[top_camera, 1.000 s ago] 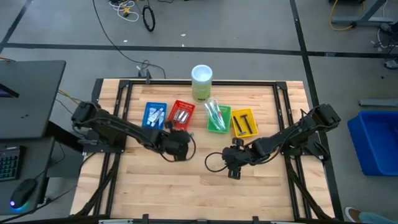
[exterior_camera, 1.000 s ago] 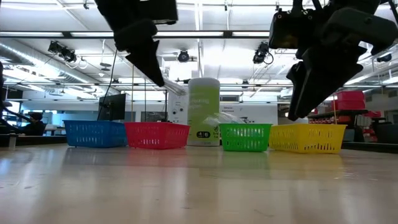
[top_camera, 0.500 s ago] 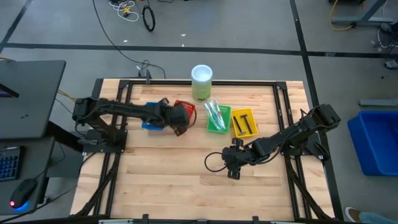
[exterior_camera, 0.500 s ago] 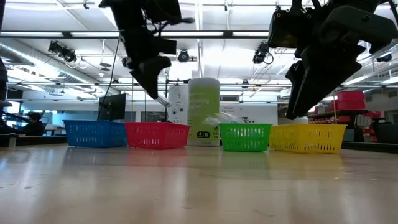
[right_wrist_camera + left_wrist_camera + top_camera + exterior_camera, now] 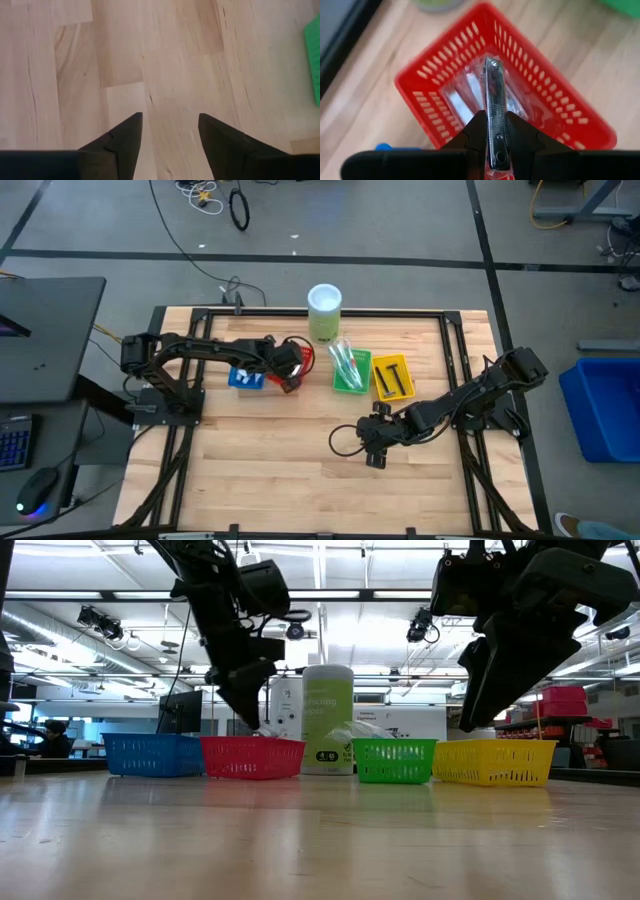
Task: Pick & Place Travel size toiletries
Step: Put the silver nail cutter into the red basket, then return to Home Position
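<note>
We saw the left pincer (image 5: 495, 131) clamped on a slim metal nail clipper in a clear wrapper (image 5: 493, 107), held just above the red tray (image 5: 445, 65), where more wrapped items lay. From above, that pincer (image 5: 285, 366) sat over the red tray (image 5: 303, 354), between the blue tray (image 5: 243, 378) and the green tray (image 5: 352, 370). The right pincer (image 5: 170, 132) hung with its fingers apart over bare table (image 5: 165, 55), holding nothing.

Pale wooden table (image 5: 300, 470) in a dark frame; along its far edge, side by side, blue tray (image 5: 246, 376), red tray (image 5: 300, 352), green tray (image 5: 349, 380), yellow tray (image 5: 392, 376), pale green cylinder (image 5: 324, 312) behind.
</note>
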You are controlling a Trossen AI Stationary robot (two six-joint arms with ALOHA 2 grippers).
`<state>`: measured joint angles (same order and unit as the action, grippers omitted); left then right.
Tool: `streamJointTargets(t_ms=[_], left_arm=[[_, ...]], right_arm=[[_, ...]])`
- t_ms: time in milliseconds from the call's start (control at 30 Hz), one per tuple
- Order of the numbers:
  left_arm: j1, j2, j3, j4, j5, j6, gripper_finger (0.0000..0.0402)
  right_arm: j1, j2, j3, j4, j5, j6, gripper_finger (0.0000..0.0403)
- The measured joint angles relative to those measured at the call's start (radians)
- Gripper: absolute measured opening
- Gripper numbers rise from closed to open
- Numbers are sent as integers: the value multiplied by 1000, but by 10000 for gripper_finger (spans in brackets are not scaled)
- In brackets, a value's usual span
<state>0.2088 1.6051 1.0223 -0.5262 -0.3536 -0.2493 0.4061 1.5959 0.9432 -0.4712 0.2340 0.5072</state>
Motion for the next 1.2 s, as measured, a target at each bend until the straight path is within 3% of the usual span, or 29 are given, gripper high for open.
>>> streamJointTargets(t_ms=[267,533,733,1200], left_arm=[[59,0,-76,44,60,-52,58],[76,-1,-157,215,120,-35,61],[78,-1,-179,253,79,-55,66],[79,-1,-179,255,148,-7,128]], right_arm=[[0,0,0,6,0,0,188],[0,0,0,6,0,0,191],[0,0,0,7,0,0,200],[0,0,0,6,0,1,191]])
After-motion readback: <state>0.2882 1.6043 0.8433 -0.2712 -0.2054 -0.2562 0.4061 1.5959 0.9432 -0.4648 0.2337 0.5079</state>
